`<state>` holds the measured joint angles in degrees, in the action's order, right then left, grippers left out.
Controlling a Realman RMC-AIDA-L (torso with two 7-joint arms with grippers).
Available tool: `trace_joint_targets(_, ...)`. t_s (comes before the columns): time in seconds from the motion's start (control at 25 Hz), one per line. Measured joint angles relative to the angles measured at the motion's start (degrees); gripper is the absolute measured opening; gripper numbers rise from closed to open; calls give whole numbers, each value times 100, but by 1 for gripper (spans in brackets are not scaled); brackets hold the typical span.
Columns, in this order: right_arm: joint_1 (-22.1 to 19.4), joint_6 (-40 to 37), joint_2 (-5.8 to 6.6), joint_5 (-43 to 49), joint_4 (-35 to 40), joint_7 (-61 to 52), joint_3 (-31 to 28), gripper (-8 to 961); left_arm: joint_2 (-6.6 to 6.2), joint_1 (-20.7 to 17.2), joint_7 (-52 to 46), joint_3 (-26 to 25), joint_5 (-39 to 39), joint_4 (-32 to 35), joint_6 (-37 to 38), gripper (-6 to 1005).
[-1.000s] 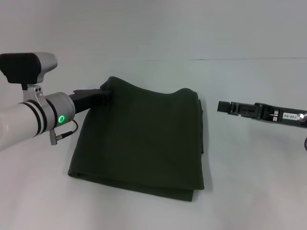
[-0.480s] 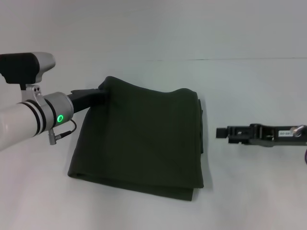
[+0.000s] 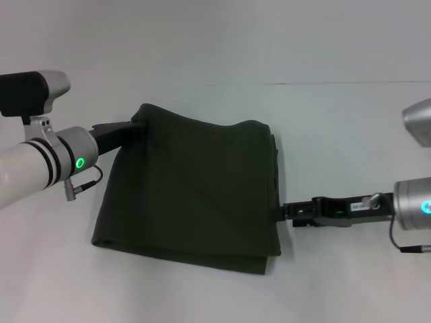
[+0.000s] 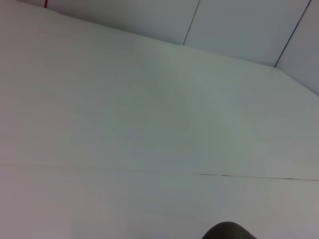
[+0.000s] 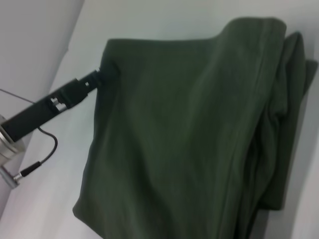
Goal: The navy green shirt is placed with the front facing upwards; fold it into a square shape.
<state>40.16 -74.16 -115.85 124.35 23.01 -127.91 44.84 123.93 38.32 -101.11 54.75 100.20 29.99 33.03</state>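
The right pincer (image 3: 283, 214) touches the near right edge of the folded shirt (image 3: 195, 192); whether it is apart or together I cannot tell. The shirt lies as a thick dark green rectangle at the middle of the white surface (image 3: 337, 121). At its far left corner, the left pincer (image 3: 138, 126) is clamped on the lifted cloth.

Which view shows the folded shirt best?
The head view: the whole shirt lies on the table, with a gripper at each side. The right wrist view crops its near edge; the left wrist view shows only a dark sliver.
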Motion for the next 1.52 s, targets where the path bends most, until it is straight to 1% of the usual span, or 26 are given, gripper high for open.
trace_joint_targets(0.08, 64, 100, -36, 0, -93, 2, 50, 789, 0, 1, -21, 0, 0, 0, -53, 62)
trace_joint_targets(0.4, 239, 577, -322, -20, -118, 60, 73, 789, 0, 10, -60, 3, 0, -34, -138, 61)
trace_joint_targets(0.52, 288, 669, -381, -40, -123, 77, 82, 767, 0, 10, -60, 7, 0, -38, -140, 61)
trace_joint_targets(0.72, 389, 747, -395, -48, -245, 68, 107, 711, 0, 9, -60, 10, 0, -38, -140, 62)
trace_joint_targets(1.12, 386, 1079, -403, -58, -353, 78, 94, 600, 0, 9, -58, 16, 0, -37, -139, 65)
trace_joint_targets(1.52, 388, 1120, -403, -86, -367, 161, 54, 123, 0, 9, -57, 25, 0, -37, -139, 64)
